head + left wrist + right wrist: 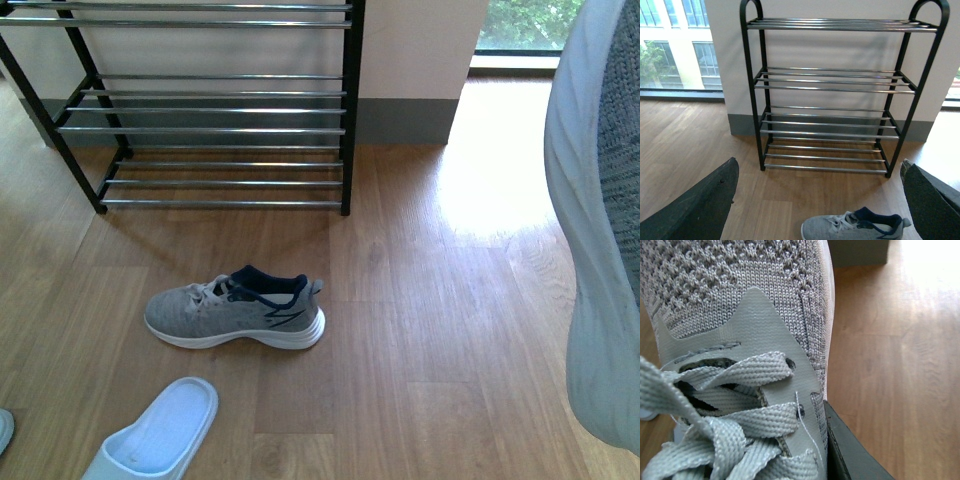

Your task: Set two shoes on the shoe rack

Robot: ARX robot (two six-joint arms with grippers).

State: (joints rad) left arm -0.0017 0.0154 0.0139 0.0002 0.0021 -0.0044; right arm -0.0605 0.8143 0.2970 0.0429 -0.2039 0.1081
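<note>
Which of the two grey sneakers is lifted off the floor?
The raised sneaker at the front view's right edge, close to the camera, white sole showing. The other sneaker stands flat on the wooden floor before the shoe rack.

Surroundings: wood-plank floor [430,330], white wall [415,45], grey baseboard [405,120], windows either side.
Floor is mid-brown laminate, planks running away from the front camera, grain and knots visible. Bright sunlight patch [490,180] lies on it just below the floor-level window [520,25], which shows green foliage outside. Baseboard runs along the foot of the wall and stops at the wall's corner beside that window. In the left wrist view a second window [675,45] shows a pale multi-storey building [702,55] and a tree [650,62] at the frame edge.
</note>
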